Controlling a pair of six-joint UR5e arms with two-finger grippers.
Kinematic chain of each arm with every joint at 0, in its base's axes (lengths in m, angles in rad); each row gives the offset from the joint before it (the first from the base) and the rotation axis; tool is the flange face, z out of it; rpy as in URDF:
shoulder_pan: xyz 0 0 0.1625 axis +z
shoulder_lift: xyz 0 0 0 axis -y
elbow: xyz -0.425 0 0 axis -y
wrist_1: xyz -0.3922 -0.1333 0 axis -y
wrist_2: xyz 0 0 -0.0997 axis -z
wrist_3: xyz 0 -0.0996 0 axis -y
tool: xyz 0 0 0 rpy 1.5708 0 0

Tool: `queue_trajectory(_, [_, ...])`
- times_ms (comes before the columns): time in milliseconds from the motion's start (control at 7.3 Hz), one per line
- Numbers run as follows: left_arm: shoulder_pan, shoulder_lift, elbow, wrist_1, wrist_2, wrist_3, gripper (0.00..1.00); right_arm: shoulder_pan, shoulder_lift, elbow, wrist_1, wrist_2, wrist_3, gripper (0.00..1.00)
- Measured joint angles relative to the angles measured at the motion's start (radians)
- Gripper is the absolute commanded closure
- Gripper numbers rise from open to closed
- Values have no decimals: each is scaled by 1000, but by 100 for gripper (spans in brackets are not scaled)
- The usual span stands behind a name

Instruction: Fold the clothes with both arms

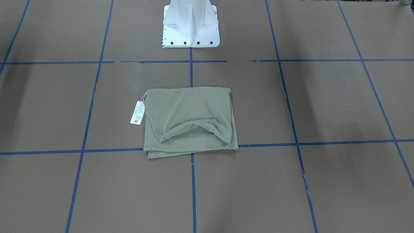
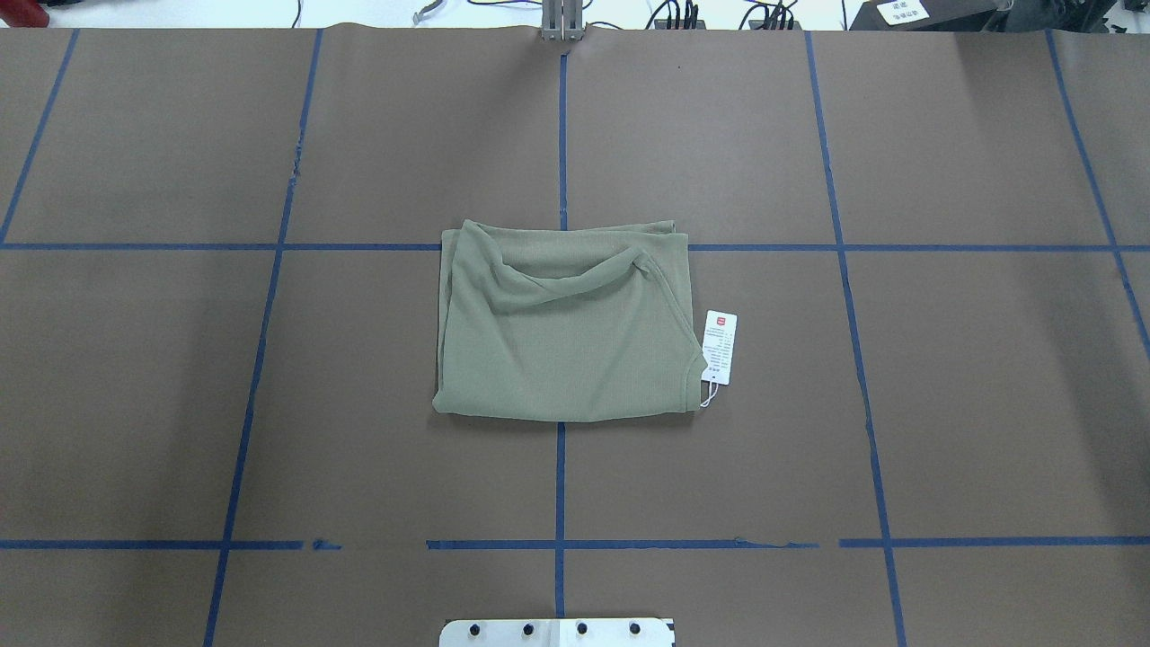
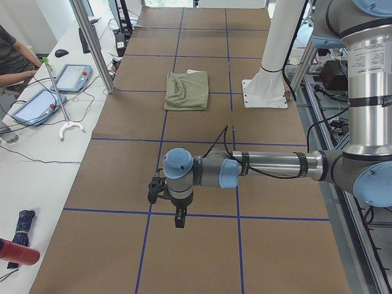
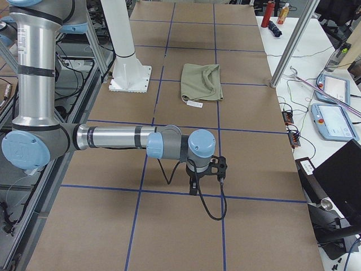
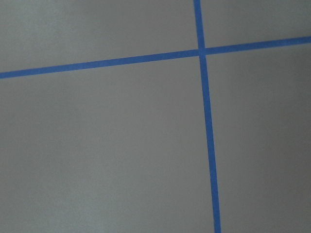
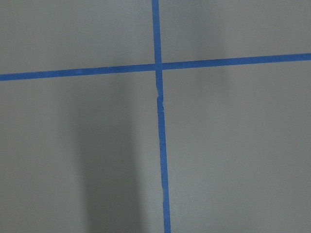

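The sage-green shirt lies folded into a rough rectangle at the middle of the brown table, its white hang tag sticking out at one side. It also shows in the overhead view with the tag on its right. Neither gripper is near it. My left gripper hangs over bare table far toward the table's left end. My right gripper hangs over bare table far toward the right end. Both show only in side views, so I cannot tell whether they are open or shut. The wrist views show only table and blue tape.
The white pedestal base stands behind the shirt. Blue tape lines grid the table. A side bench holds teach pendants and cables, with a person's arm at it. A metal post stands at the table edge.
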Motion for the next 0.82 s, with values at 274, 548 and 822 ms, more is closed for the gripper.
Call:
queue_trajectory(274, [0, -1, -4, 0, -1, -29, 0, -1, 3, 1, 0, 0, 0, 0])
queue_trajectory(548, [0, -1, -4, 0, -2, -32, 0, -1, 4, 2, 1, -1, 0, 0])
queue_trajectory(822, [0, -3, -5, 0, -2, -32, 0, -1, 4, 3, 0, -1, 0, 0])
